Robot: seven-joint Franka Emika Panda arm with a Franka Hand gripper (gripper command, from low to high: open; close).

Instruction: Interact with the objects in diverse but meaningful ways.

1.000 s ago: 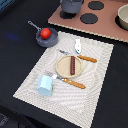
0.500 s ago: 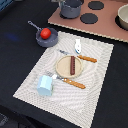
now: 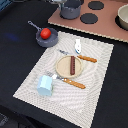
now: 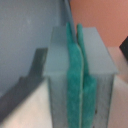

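Note:
In the wrist view my gripper [image 4: 76, 75] is partly open, its teal pads [image 4: 85, 95] looking close together with nothing visible between them. Behind it lie a grey surface and the pink stove top [image 4: 100, 15]. In the exterior view only a bit of the arm shows at the top edge, by the grey pot [image 3: 71, 8]. The red tomato [image 3: 45, 33] sits in the grey long-handled saucepan [image 3: 50, 40]. The brown sausage [image 3: 73, 63] lies on a round plate [image 3: 62, 68]. The white shaker [image 3: 78, 47] and the light-blue cup [image 3: 45, 85] stand on the placemat.
A striped placemat [image 3: 95, 85] covers the black table. A fork [image 3: 85, 58] and a knife [image 3: 75, 83] with orange handles flank the plate. The toy stove [image 3: 107, 27] with black burners fills the back, with a pale bowl [image 3: 123, 16] at the exterior view's right.

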